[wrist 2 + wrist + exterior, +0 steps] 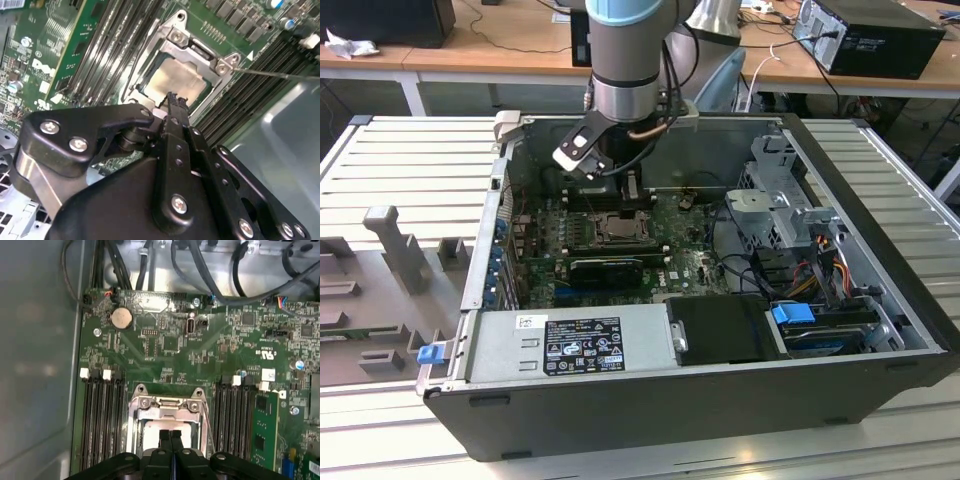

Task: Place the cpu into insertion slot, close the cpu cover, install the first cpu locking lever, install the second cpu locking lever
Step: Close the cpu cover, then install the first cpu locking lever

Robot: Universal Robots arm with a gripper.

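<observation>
The cpu (181, 79) lies in the insertion slot (618, 229), its pale silvery top showing in both wrist views (152, 432). The cpu cover (165, 407) appears to lie down over it, its metal frame (196, 50) framing the chip. My gripper (170, 436) hangs just above the chip's near edge with its black fingers pressed together and nothing between them; it stands over the socket in the exterior view (618, 190) and in the second wrist view (173, 100). A thin wire locking lever (280, 75) sticks out from one corner of the socket.
Long black memory slots (102, 420) flank the socket on both sides. A green card (264, 430) stands beside them. Cables (200, 270) run along the case wall past the board. The power supply (580, 345) and drive cage (780, 205) crowd the open case.
</observation>
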